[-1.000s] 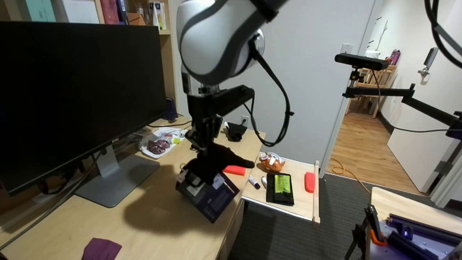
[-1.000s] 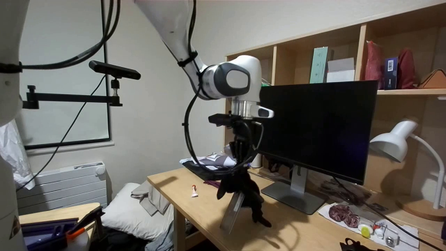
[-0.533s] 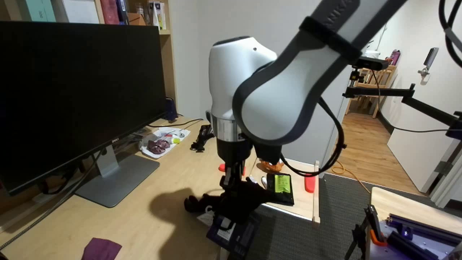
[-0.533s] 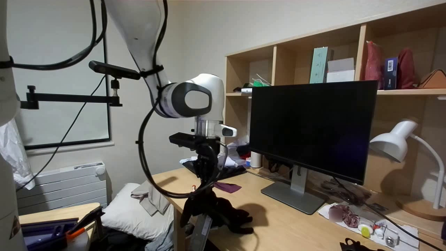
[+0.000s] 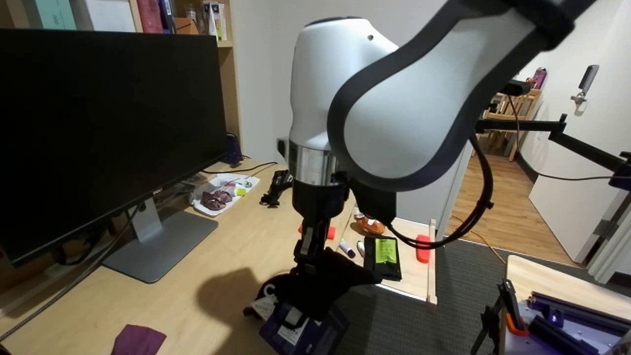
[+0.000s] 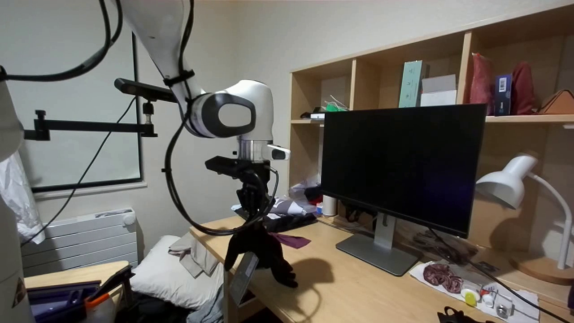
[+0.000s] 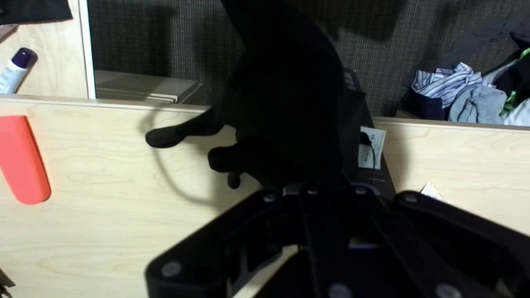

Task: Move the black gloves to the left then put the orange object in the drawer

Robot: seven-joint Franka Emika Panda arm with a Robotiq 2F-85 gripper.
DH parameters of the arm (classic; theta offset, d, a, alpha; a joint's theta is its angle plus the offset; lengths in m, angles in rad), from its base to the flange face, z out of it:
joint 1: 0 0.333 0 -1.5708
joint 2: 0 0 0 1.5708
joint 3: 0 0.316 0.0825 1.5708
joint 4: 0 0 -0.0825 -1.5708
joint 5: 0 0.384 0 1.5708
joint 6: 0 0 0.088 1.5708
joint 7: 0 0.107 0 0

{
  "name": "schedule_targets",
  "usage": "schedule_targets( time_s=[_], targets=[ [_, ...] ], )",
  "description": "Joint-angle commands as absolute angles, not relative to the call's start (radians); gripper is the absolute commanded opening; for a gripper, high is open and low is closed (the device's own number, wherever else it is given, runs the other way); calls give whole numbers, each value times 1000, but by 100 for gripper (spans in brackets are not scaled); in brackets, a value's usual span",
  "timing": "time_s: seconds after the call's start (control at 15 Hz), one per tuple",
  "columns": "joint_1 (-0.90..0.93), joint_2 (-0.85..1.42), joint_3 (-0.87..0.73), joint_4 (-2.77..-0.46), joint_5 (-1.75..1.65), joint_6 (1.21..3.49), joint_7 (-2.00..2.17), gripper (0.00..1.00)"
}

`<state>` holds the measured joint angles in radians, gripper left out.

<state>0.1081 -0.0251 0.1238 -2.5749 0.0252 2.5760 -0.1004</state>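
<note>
Jaws grip gloves (image 6: pixel 267 251), held up over edge of table (image 6: pixel 358 294), likely to shift them left so orange bar (image 7: pixel 25 159) can then go in open drawer (image 5: pixel 413 274)

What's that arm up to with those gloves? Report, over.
Jaws shut on gloves, aloft. Orange bar on desk, not yet in drawer. Pouch in there may crowd it.

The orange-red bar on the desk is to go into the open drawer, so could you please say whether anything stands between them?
Nothing visible does: in the wrist view only a strip of desk and its edge separate the orange-red bar from the drawer. The black gloves hang right of that path.
</note>
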Motion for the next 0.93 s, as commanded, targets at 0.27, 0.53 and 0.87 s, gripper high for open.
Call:
schedule_targets(
  time_s=[0.27, 0.53, 0.87],
  targets=[
    [112, -45, 116, -2573, 26, 2555, -100, 6],
    [123, -17, 127, -2444, 36, 2550, -46, 6],
    [161, 104, 163, -2235, 27, 2538, -43, 6]
  ],
)
